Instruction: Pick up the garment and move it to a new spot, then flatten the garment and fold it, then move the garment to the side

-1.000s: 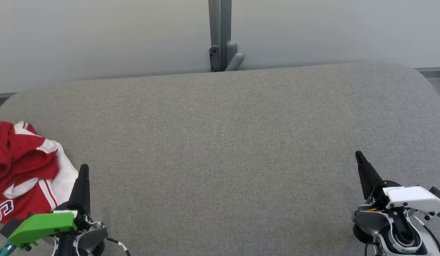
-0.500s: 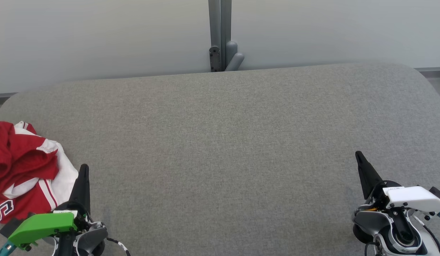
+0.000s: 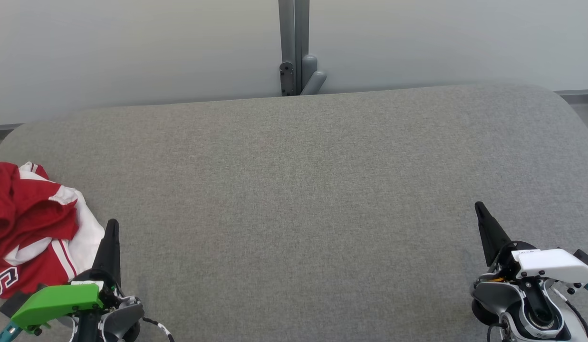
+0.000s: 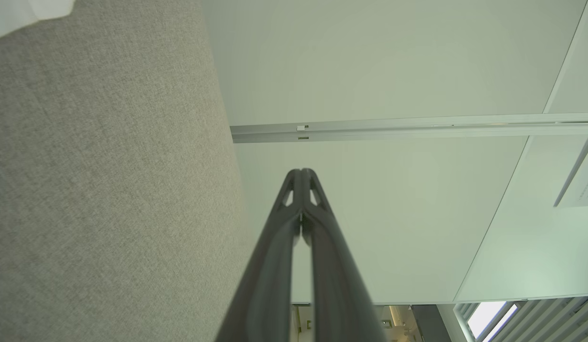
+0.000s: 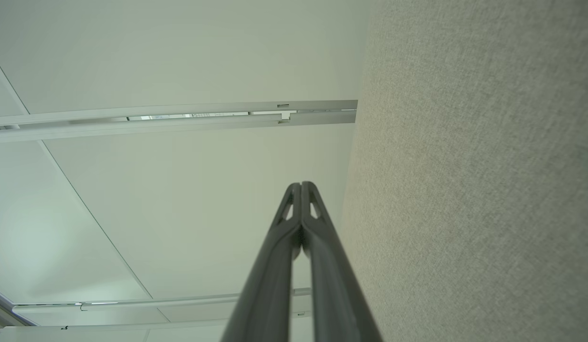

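A crumpled red and white garment (image 3: 32, 228) lies at the left edge of the grey fabric table (image 3: 294, 190). Just to its right, near the front edge, my left gripper (image 3: 112, 223) is shut and empty, its tip a little apart from the cloth. In the left wrist view the left gripper (image 4: 302, 171) has its fingers pressed together, and a white scrap of the garment (image 4: 27, 12) shows at the top left corner. Far across the table at the lower right, my right gripper (image 3: 477, 205) is also shut and empty; the right wrist view shows the same right gripper (image 5: 301, 184) closed.
A grey post with a bracket (image 3: 296, 71) stands against the pale wall behind the table's back edge. The table's corners are rounded. A wide stretch of bare grey fabric lies between the two grippers.
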{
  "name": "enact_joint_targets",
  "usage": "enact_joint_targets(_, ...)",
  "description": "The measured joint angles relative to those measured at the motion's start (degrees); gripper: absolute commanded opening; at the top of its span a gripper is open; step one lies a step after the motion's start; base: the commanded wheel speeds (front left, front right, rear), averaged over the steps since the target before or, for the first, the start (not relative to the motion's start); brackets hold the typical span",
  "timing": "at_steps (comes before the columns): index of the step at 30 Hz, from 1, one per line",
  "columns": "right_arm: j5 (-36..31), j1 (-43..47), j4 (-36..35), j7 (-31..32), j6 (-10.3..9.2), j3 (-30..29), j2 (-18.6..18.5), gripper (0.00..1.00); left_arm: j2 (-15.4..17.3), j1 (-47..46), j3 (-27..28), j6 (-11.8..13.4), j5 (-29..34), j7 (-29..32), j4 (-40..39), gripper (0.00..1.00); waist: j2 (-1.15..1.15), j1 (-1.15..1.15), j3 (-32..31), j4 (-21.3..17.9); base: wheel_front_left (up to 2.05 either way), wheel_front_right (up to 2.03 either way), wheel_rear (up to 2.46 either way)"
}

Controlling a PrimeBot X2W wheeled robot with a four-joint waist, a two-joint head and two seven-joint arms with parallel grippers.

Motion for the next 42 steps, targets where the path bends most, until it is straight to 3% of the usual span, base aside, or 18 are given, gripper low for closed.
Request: enact_joint_targets(42,0.0,0.0,0.0,0.0,0.00,0.0,0.0,0.00,0.0,0.0,0.0,0.0,0.0,0.0,0.0,0.00,0.00,0.00,0.0,0.0,0.00,0.00,0.00)
